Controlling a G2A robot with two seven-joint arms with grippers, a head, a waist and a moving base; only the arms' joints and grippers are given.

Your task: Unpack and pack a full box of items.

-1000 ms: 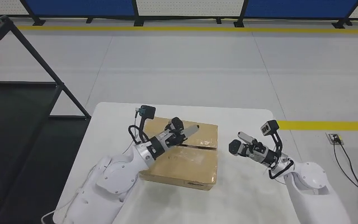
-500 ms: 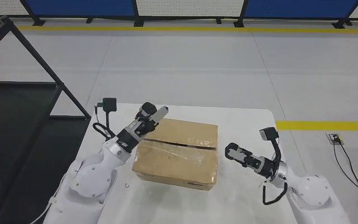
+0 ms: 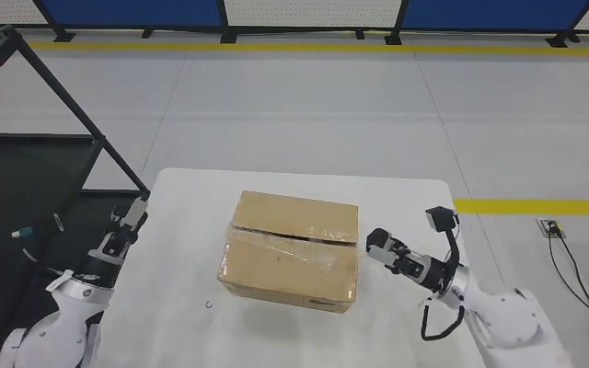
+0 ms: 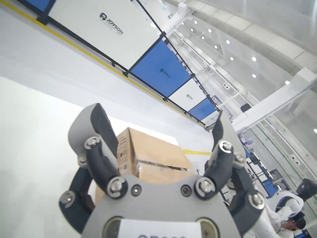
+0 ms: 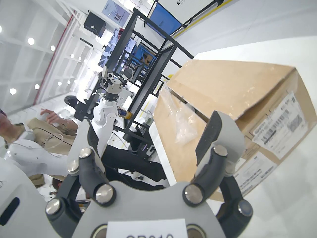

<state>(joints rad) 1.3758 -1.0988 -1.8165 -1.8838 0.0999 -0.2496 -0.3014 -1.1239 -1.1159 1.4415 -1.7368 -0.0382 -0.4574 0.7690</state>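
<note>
A brown cardboard box (image 3: 290, 262) stands mid-table with its top flaps folded down and a seam across them. Clear plastic film (image 5: 178, 128) pokes out of that seam. My left gripper (image 3: 134, 212) is at the table's left edge, well away from the box, open and holding nothing. The left wrist view has the open left gripper (image 4: 161, 128) with the box (image 4: 153, 153) beyond it. My right gripper (image 3: 375, 243) sits just off the box's right side, open and empty. From the right wrist, the right gripper (image 5: 153, 134) faces the box (image 5: 223, 87) and its labelled end.
The white table (image 3: 396, 198) has bare room on all sides of the box. A small ring-like thing (image 3: 210, 304) lies near the box's front left corner. A black metal rack (image 3: 55, 138) stands off the table's left side.
My left arm has pulled back from over the box's top to the table's left edge. My right gripper has shifted slightly, staying beside the box's right side.
</note>
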